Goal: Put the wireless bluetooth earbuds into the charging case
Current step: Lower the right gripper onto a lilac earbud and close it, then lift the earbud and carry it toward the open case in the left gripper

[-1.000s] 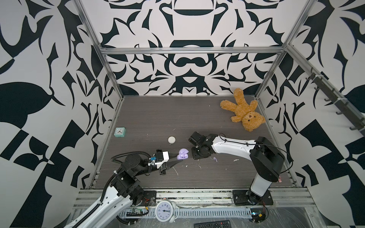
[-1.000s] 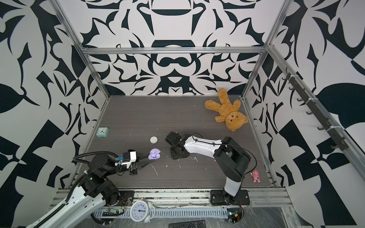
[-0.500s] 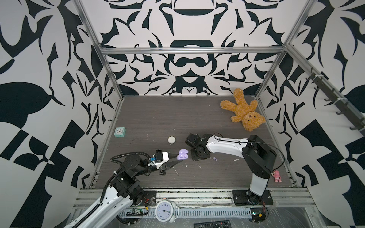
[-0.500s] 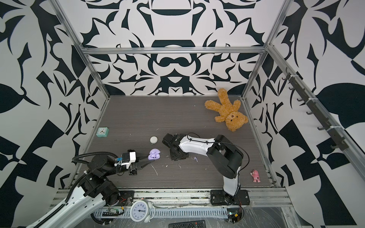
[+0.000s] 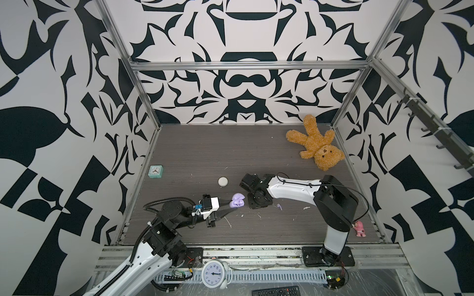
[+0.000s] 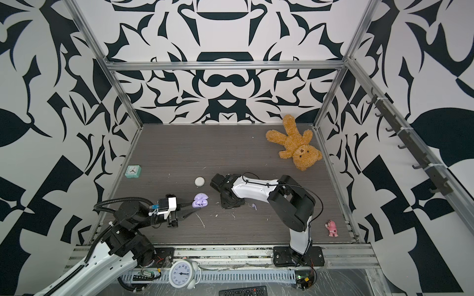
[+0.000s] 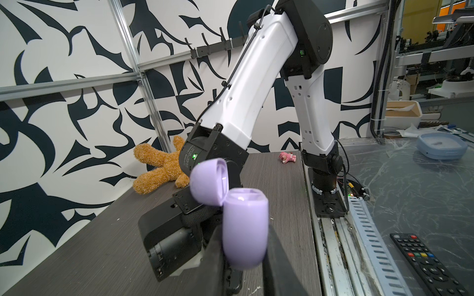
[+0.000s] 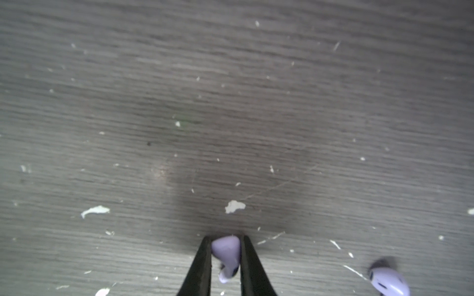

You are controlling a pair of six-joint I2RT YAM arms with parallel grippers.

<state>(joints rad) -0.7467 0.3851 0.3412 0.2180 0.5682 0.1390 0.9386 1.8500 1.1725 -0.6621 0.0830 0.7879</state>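
My right claw [image 8: 227,239] is pinching a pale purple earbud [image 8: 227,251] by its head, down at the counter [image 8: 230,102]; my left claw [image 7: 245,246] is clamping the open charging case [image 7: 245,217] just beside. I am fearing the slick bud twisting or squirting out on the lift, or arriving misaligned with its well.
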